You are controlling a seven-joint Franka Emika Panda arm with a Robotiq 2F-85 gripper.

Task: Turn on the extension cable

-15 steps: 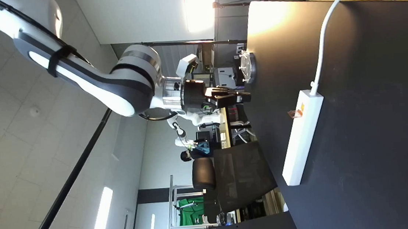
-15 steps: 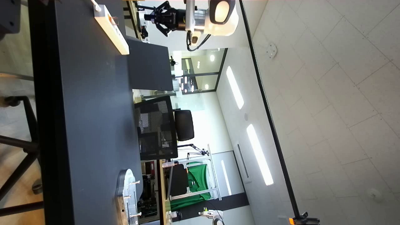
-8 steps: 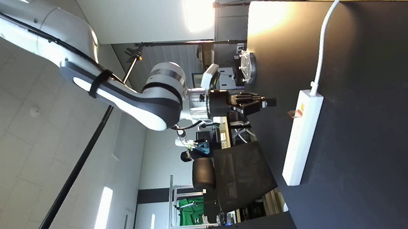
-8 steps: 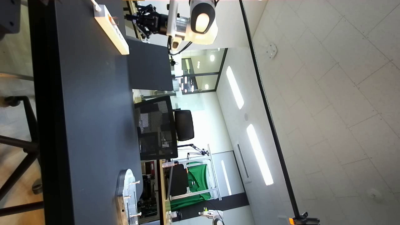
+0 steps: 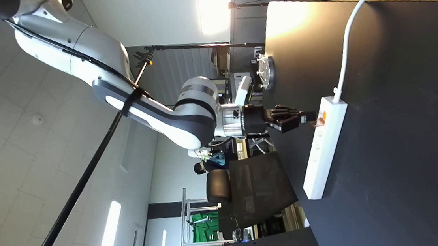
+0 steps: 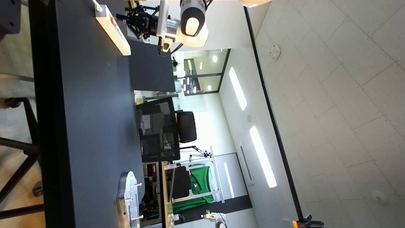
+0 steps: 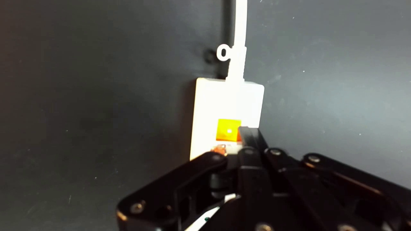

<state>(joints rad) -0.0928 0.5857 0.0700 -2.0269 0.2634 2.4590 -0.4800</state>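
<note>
White plastic power strip (image 5: 324, 150) lay on the black tabletop (image 5: 399, 143). Gripper (image 7: 251, 132), fingers pressed together, had descended from its earlier height to the strip's orange-yellow switch (image 7: 228, 130); contact could not be told.

Arm (image 5: 171, 121) lower in both exterior views than a second ago. Gripper (image 5: 310, 116), then well apart from strip (image 5: 324, 148), now down at switch (image 7: 228, 130), overlapping its edge in wrist view; contact unclear.
</note>
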